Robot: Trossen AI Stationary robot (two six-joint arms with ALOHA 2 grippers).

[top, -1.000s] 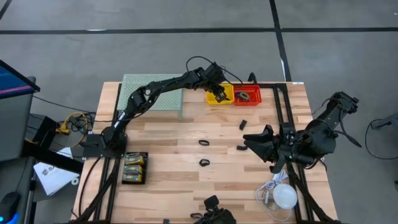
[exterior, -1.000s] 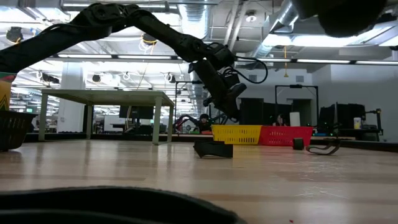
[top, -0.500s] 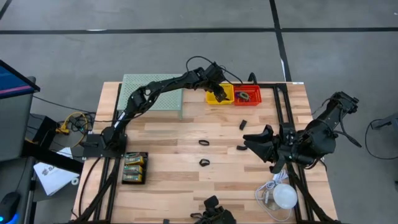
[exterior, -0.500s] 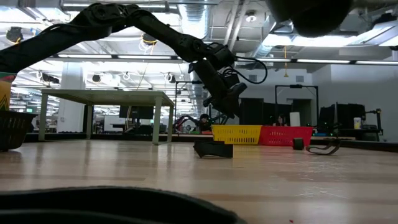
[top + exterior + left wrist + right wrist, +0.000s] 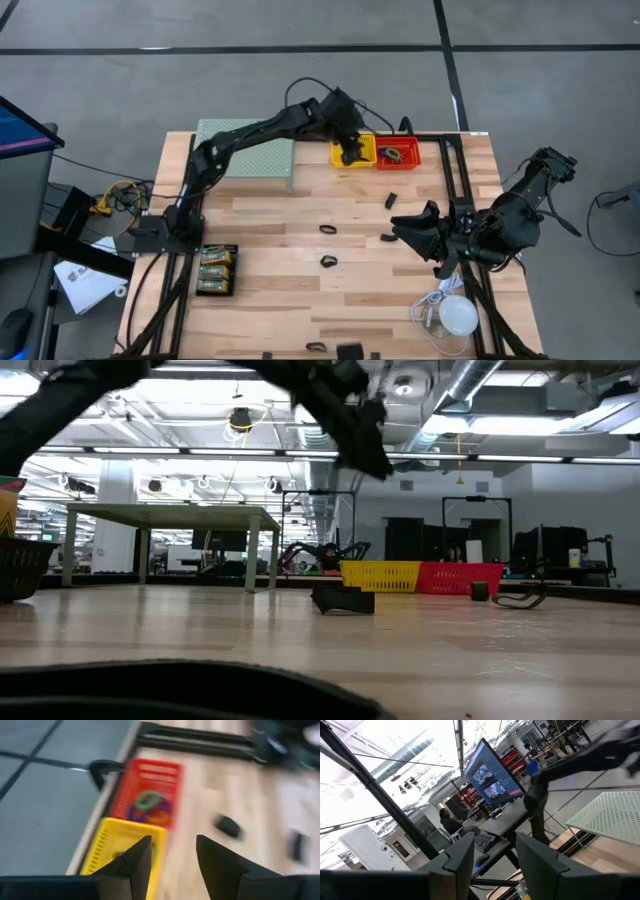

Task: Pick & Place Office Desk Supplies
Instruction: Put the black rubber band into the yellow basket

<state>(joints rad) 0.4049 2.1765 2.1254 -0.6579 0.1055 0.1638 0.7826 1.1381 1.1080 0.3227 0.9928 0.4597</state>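
My left gripper hangs open and empty high above the yellow bin; in the low view the left gripper is well above the table. The left wrist view shows its fingers over the yellow bin, beside the red bin that holds coloured rings. Black clips lie loose on the wood. Green card-backed packs lie flat at the near left. My right gripper waits open and empty at the right, next to a small clip.
The pale-green mesh stand sits at the far left, under my left arm. The white dome with its cord lies at the near right corner. A black rail frame runs along the table's right side. Bare wood lies between the clips.
My left gripper has risen from just above the yellow bin to high above it; the arm's elbow has drawn back toward its base. The bins and clips have stayed in place.
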